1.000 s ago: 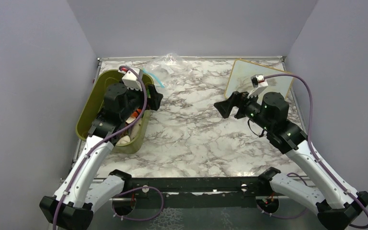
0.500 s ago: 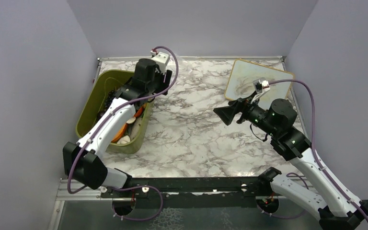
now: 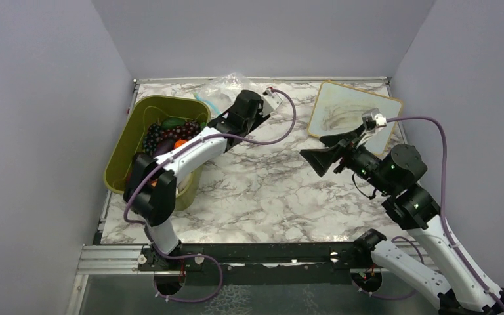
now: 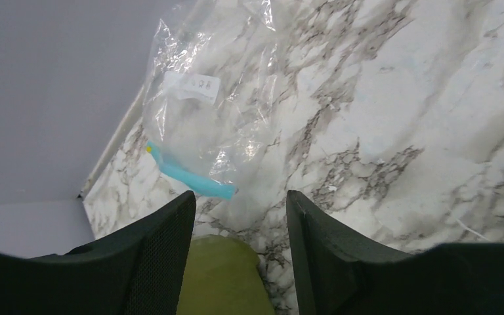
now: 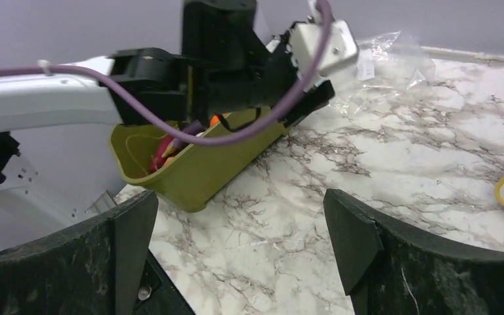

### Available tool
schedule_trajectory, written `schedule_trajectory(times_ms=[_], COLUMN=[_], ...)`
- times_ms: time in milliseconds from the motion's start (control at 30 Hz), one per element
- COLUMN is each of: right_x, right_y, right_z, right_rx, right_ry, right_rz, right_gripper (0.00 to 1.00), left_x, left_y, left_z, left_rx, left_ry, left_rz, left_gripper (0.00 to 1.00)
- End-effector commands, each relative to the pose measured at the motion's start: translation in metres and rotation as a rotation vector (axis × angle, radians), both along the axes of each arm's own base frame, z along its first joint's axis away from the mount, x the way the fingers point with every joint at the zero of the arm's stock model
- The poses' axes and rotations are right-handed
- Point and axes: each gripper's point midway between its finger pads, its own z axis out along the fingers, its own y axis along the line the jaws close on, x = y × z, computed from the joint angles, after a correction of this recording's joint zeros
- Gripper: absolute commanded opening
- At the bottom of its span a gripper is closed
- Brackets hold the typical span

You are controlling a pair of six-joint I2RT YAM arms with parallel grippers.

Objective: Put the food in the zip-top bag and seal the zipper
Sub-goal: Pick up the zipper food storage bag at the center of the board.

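The clear zip-top bag (image 3: 228, 84) lies crumpled at the back of the table, its teal zipper (image 3: 207, 104) towards the tub. In the left wrist view the bag (image 4: 216, 118) and zipper (image 4: 187, 174) lie just ahead of my left gripper (image 4: 241, 195). That left gripper (image 3: 243, 113) hovers at the tub's back right corner, jaws partly open with nothing between them. The food (image 3: 161, 134), including purple grapes and orange pieces, sits in the olive-green tub (image 3: 121, 147). My right gripper (image 3: 315, 159) hangs wide open and holds nothing above the table right of centre.
A pale board with a yellow rim (image 3: 354, 111) lies at the back right. Grey walls close in the table on three sides. In the right wrist view the tub (image 5: 197, 174) and left arm (image 5: 223, 62) stand ahead of the right gripper (image 5: 239, 197).
My left arm has swung from over the tub out to the back, towards the bag, and its jaws have narrowed. The right arm has risen slightly, still open.
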Motion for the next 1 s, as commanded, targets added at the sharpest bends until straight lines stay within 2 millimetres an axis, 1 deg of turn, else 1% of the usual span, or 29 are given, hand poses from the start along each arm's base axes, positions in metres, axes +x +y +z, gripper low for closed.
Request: schedule_trajectory(times_ms=[0,67,133,167,233,267,400,533,633,800,967], right_x=[-0.002,-0.002,-0.001,-0.001,-0.002,-0.003,-0.011,-0.014,-0.015,-0.016,-0.016], right_y=[-0.008,-0.010,-0.016,-0.020,-0.027,-0.030,-0.038,-0.046,-0.049,-0.053,-0.054], right_z=[0.014,0.017,0.018,0.018,0.018,0.018,0.021,0.025,0.027,0.026,0.026], right_rx=[0.007,0.001,-0.007,-0.010,-0.011,-0.010,0.007,0.021,0.017,0.011,0.011], right_ry=[-0.032,-0.028,-0.016,-0.009,-0.004,-0.003,-0.011,-0.025,-0.029,-0.028,-0.029], right_rz=[-0.027,-0.038,-0.069,-0.090,-0.123,-0.133,-0.151,-0.182,-0.192,-0.208,-0.211], right_gripper=[0.99,0.99,1.00,1.00,0.99,1.00,0.99,0.99,1.00,0.99,1.00], left_x=[0.045,0.056,0.066,0.069,0.075,0.080,0.091,0.103,0.110,0.113,0.115], left_y=[0.020,0.020,0.021,0.022,0.024,0.025,0.037,0.048,0.061,0.067,0.080], left_z=[-0.008,-0.021,-0.032,-0.039,-0.053,-0.057,-0.082,-0.107,-0.109,-0.107,-0.111], left_rx=[0.260,0.304,0.359,0.399,0.469,0.493,0.625,0.716,0.757,0.798,0.806], left_ry=[-0.141,-0.096,-0.090,-0.088,-0.072,-0.071,-0.067,-0.066,-0.072,-0.118,-0.102], left_rz=[0.088,0.091,0.103,0.107,0.116,0.123,0.146,0.169,0.226,0.240,0.261], left_gripper=[0.55,0.56,0.70,0.74,0.77,0.78,0.77,0.71,0.68,0.70,0.70])
